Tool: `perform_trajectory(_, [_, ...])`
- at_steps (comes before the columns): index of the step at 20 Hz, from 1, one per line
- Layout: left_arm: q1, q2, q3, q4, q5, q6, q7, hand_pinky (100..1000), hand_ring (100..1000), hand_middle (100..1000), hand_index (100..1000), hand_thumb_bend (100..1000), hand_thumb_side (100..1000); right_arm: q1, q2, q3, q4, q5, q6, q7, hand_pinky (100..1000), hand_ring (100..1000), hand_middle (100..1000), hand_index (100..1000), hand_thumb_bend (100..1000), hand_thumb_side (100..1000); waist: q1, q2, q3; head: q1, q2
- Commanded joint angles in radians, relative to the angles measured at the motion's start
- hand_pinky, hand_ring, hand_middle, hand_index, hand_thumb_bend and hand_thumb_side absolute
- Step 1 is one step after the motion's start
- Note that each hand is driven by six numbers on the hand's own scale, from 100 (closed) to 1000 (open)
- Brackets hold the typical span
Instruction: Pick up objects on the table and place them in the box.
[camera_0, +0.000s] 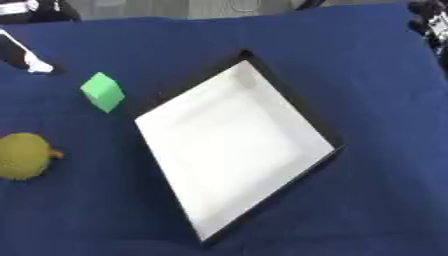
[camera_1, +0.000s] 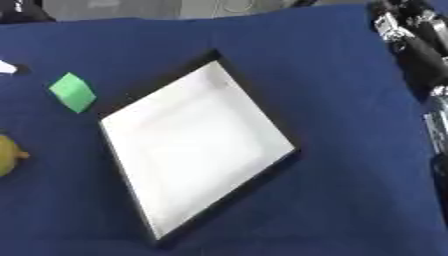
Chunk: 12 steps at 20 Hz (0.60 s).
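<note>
A shallow white box (camera_0: 302, 117) with a black rim lies askew in the middle of the blue cloth, with nothing in it. A green cube (camera_0: 103, 91) stands to its left, apart from the rim. Further left and nearer, a yellow-green round fruit (camera_0: 24, 155) with a small orange tip rests at the view's left edge. Part of my left hand (camera_0: 26, 57), black with a white tip, shows at the upper left beyond the cube and touches nothing. My right hand (camera_1: 395, 24) shows at the upper right, far from the box and the objects, holding nothing that I can see.
The blue cloth (camera_0: 367, 75) covers the whole table. My right arm (camera_1: 430, 65) runs down the right edge in the right eye view. Grey floor shows past the table's far edge.
</note>
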Motion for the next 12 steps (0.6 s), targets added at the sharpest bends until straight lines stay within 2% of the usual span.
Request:
perform_trajectory(1, [-0.016,0.032,-0.002,0.010,-0.012,-0.236,-0.249,895,879,837,894,522,139,-0.021,-0.016,0.002,-0.013,-0.004,0.000,0.003,1000,996,1000,882,100,470,0.013,-0.032,0.000,0.003,-0.016])
perform_trajectory(3, [-0.014,0.040,-0.005,0.011,0.001,-0.248,-0.269,902,884,843,896,526,247,-0.021,-0.021,0.005,-0.012,-0.001,0.000,0.005,1000,996,1000,882,100,470,0.016,-0.027,0.000,0.002,-0.019])
perform_trajectory(6, [-0.010,0.063,-0.018,-0.022,0.002,-0.266,-0.277,904,884,844,896,561,248,-0.021,-0.027,0.010,-0.010,0.005,0.000,0.011,1000,996,1000,882,100,470,0.023,-0.019,0.001,-0.002,-0.024])
perform_trajectory(9, [-0.001,0.078,-0.035,-0.059,0.016,-0.279,-0.278,895,876,842,888,536,197,-0.024,-0.029,0.013,-0.010,0.010,0.000,0.015,1000,995,1000,882,100,470,0.028,-0.011,0.000,-0.005,-0.030])
perform_trajectory(12, [0.004,0.079,-0.052,-0.073,0.022,-0.283,-0.278,894,872,839,888,517,184,-0.027,-0.029,0.016,-0.010,0.012,0.000,0.017,1000,995,1000,882,100,470,0.027,-0.008,-0.004,-0.001,-0.035])
